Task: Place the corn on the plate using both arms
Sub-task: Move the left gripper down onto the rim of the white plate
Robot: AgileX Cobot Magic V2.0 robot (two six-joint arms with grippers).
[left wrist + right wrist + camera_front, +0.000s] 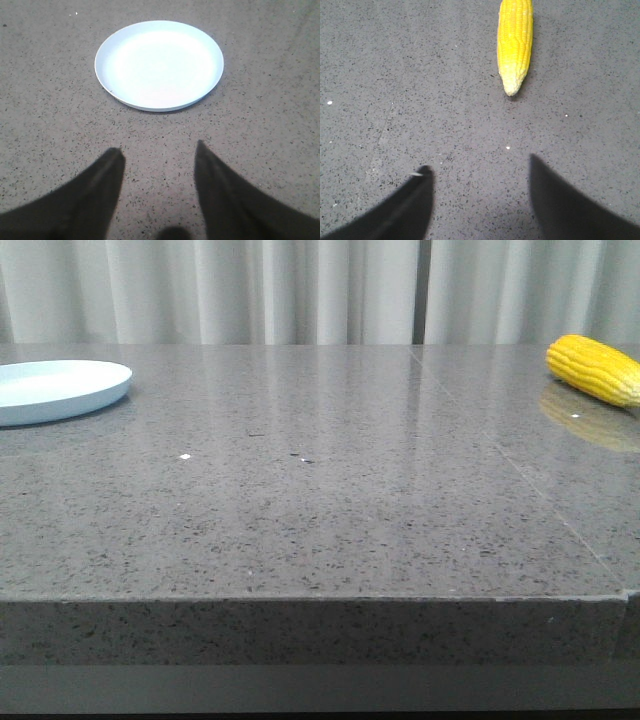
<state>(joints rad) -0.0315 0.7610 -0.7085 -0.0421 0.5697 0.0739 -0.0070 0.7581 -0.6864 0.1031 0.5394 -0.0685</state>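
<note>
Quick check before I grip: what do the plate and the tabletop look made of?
The plate: probably glazed ceramic or melamine; plain, glossy pale blue-white with soft glare, material unconfirmed. The tabletop: looks like polished speckled grey stone or quartz composite; it mirrors the corn and the curtains, and a seam line shows.

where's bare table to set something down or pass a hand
Wide bare table runs between the plate at far left and the corn at far right. Nowhere is crowded. The plate is empty too. Both tools, left and right, are open over bare stone.

Grey speckled table (320, 510) w/ plate (55, 388) far left, corn (595, 368) far right
</note>
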